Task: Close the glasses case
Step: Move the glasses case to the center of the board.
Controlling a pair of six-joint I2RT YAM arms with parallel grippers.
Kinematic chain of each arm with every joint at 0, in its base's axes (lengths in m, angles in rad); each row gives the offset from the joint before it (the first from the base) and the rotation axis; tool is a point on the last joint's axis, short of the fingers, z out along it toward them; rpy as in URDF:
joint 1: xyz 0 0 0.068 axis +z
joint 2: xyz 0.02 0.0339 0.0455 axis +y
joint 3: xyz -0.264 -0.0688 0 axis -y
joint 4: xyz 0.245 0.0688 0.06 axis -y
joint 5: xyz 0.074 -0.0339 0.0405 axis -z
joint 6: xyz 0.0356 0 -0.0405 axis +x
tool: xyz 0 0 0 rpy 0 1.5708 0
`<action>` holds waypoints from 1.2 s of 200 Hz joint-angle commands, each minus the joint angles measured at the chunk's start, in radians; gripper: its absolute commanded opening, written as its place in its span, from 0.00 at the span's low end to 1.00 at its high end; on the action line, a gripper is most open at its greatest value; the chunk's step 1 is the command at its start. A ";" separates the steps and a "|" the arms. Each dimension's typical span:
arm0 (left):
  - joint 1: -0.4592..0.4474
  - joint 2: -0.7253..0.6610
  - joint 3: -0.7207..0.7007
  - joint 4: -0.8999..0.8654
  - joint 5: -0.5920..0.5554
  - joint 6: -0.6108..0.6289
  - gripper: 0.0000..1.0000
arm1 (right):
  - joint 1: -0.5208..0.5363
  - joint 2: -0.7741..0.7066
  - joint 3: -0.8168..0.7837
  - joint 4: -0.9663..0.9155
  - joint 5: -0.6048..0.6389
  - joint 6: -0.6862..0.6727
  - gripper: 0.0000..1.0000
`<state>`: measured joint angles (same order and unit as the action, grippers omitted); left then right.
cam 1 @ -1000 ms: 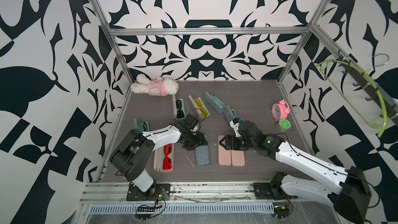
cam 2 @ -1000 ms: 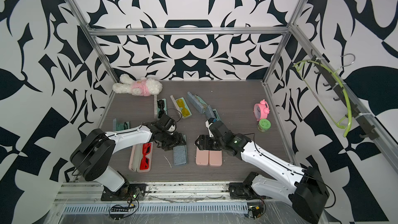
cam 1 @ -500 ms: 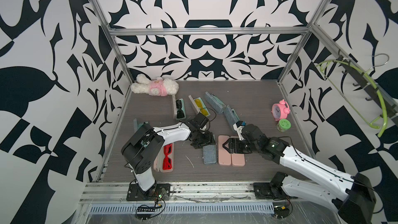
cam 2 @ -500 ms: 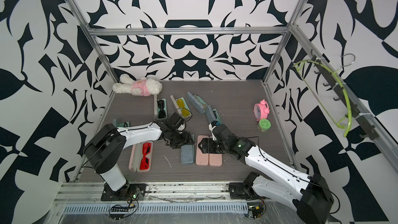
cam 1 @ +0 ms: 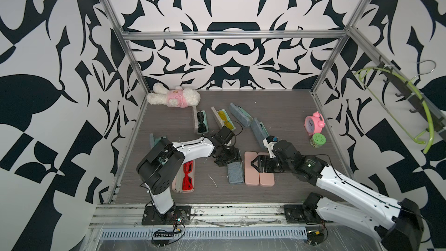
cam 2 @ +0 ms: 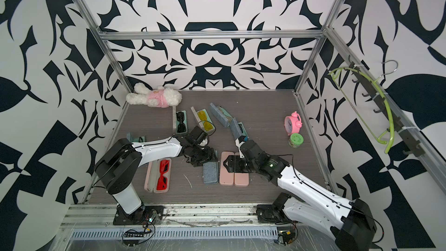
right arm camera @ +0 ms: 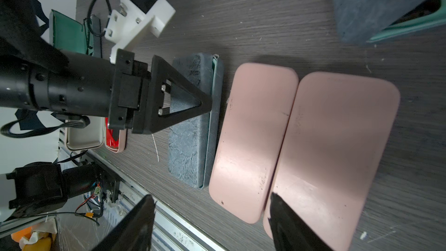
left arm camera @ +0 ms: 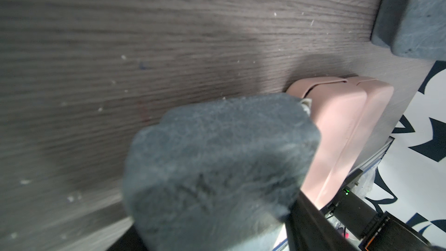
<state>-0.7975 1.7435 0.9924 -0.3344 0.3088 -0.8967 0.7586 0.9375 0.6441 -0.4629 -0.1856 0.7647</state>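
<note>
Glasses case, taken here to be the blue-grey one, lies flat toward the front of the surface, just beside a pink case and parallel to it.

Progress: the textured lid is down over the teal base. The right wrist view shows only a thin teal rim along one long side, so the closing looks essentially done. On this reading, what is left is a final press if the catch has not taken, then release.

The left fingers sit at the case's far end, spread wide. One triangular finger lies over the lid near the teal edge and hides its partner, so it cannot be told whether they clamp the case or merely rest on it. The right fingers hover wide apart above the pink cases, holding nothing.

Two closed pink cases lie side by side.

Hidden or unclear:
- the catch, hinge and contents of the blue-grey case
- its far end, covered by the left fingers in both top views

The left wrist view is filled by the blurred lid and shows neither of its own fingers clearly.
</note>
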 commanded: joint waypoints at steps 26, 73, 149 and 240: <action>-0.014 0.025 0.008 -0.026 -0.031 -0.040 0.84 | -0.001 0.023 -0.004 0.030 0.001 0.013 0.77; -0.002 -0.077 0.003 -0.084 -0.075 -0.062 0.96 | 0.017 0.071 0.003 0.080 -0.014 0.034 0.77; 0.254 -0.574 -0.007 -0.380 -0.165 0.051 0.98 | 0.282 0.365 0.170 0.233 0.118 0.120 0.76; 0.631 -0.786 0.122 -0.695 -0.093 0.328 0.98 | 0.435 0.957 0.681 0.243 0.072 0.159 0.65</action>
<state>-0.2501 0.9783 1.0931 -0.9352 0.1364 -0.6544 1.1698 1.8057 1.1973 -0.2066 -0.1051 0.8997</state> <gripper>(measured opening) 0.986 0.666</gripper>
